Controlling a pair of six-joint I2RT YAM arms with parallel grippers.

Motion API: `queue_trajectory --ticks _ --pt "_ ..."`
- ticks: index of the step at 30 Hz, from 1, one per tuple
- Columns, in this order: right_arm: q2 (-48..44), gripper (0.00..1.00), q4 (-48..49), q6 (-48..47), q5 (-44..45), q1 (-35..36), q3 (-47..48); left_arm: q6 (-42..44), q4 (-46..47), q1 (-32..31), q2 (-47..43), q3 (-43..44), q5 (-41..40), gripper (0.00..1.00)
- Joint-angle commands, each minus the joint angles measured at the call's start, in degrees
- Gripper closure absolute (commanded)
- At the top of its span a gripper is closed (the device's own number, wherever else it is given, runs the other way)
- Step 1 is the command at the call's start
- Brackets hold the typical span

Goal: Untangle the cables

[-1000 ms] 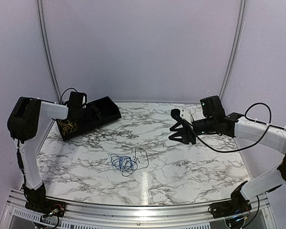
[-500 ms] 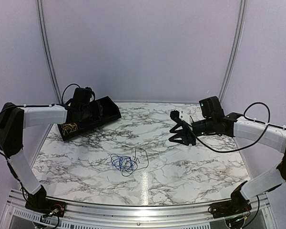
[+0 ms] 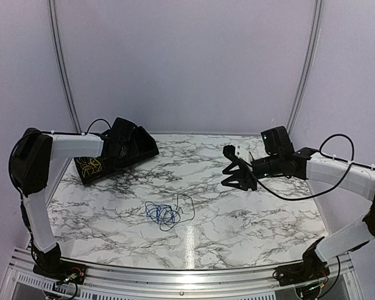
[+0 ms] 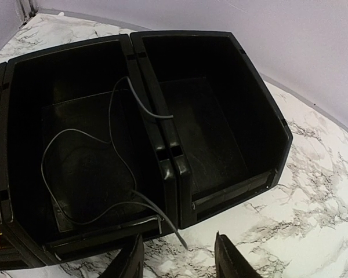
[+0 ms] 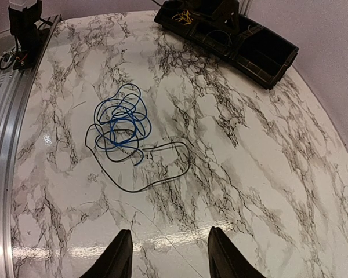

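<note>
- The marble table (image 3: 250, 212) fills the workspace, with both arms based at its near edge.
- A black three-compartment bin (image 3: 149, 150) lies at the far left, tipped so its openings face the near side.
- The left gripper (image 4: 180, 263) hovers just in front of the bin. Its fingers are spread apart with nothing between them.
- The right gripper (image 3: 228, 167) hangs above the right half of the table, well apart from the cables. Its fingers (image 5: 119, 258) are also apart and hold nothing.
- The blue cable (image 3: 161, 214) lies in a loose coil on the table, near the middle and slightly to the left.
- The black cable (image 3: 189, 203) loops around and under the blue coil, stretching out to its right; the two are tangled.
- The dark grey cable (image 4: 75, 132) lies in the bin's middle compartment. One end hangs over the near rim and the other crosses the divider towards the right compartment.
- The yellow cable (image 3: 89, 165) is bunched in the bin's left-end compartment.
</note>
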Motion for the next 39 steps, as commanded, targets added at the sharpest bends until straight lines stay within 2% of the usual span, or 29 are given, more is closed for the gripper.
queue_trajectory --ticks 1,5,7,17,22,34,39 --pt "-0.17 0.55 -1.06 -0.55 0.17 0.13 2.65 -1.22 -3.11 0.19 2.64 3.5 -1.89 0.62" --pt "-0.21 0.55 -1.14 -0.68 0.25 0.19 2.65 -0.99 -3.53 0.48 3.57 5.07 -1.58 0.83" --pt "-0.27 0.55 -1.14 -0.67 0.33 0.19 2.65 -0.51 -3.6 0.82 3.71 5.27 -1.59 0.87" --pt "0.16 0.55 -1.31 -0.76 0.32 0.18 2.76 -0.47 -4.19 3.28 4.39 5.41 1.91 0.87" --pt "0.27 0.55 -1.31 -0.8 0.34 0.23 2.66 -0.12 -4.15 3.67 3.54 5.07 0.8 1.0" --pt "0.71 0.55 -1.58 -1.15 0.65 0.43 2.74 1.71 -5.21 9.92 3.86 6.49 -1.22 1.0" --pt "0.96 0.55 -1.57 -1.25 0.78 0.47 2.74 2.83 -6.37 11.92 8.1 11.57 1.83 1.0"
